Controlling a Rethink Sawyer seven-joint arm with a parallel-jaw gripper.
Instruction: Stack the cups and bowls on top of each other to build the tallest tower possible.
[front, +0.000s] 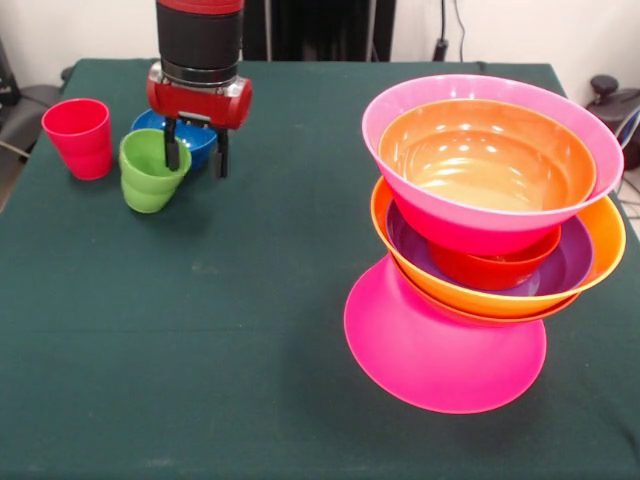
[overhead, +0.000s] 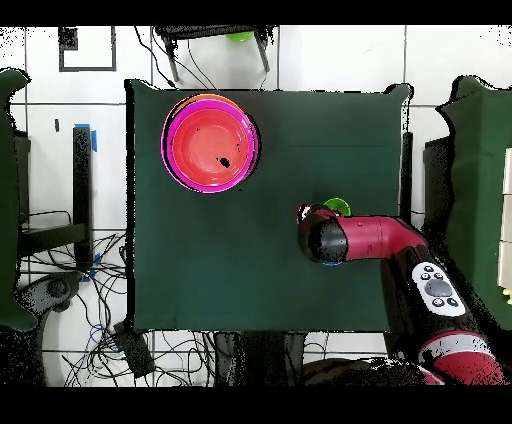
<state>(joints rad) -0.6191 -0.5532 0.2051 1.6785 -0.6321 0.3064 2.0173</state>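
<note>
My gripper (front: 196, 164) hangs at the far left with its fingers apart and nothing between them. One finger (front: 172, 150) is at the right rim of the lime green cup (front: 150, 172), the other is in front of the small blue bowl (front: 196, 136). I cannot tell whether they touch. The red cup (front: 78, 137) stands left of the green one. On the right is the tower (front: 490, 240): an upturned hot pink bowl (front: 440, 350) carries an orange bowl (front: 604, 232), a purple one (front: 572, 264), a small red-orange one (front: 495, 270), a hot pink one (front: 470, 222) and a red-orange one (front: 490, 155). It leans.
The dark green table (front: 250, 330) reaches the bottom of the front view. In the overhead view the arm (overhead: 360, 240) covers the red cup, the blue bowl and most of the green cup (overhead: 337, 207). The tower (overhead: 210, 143) stands apart from it.
</note>
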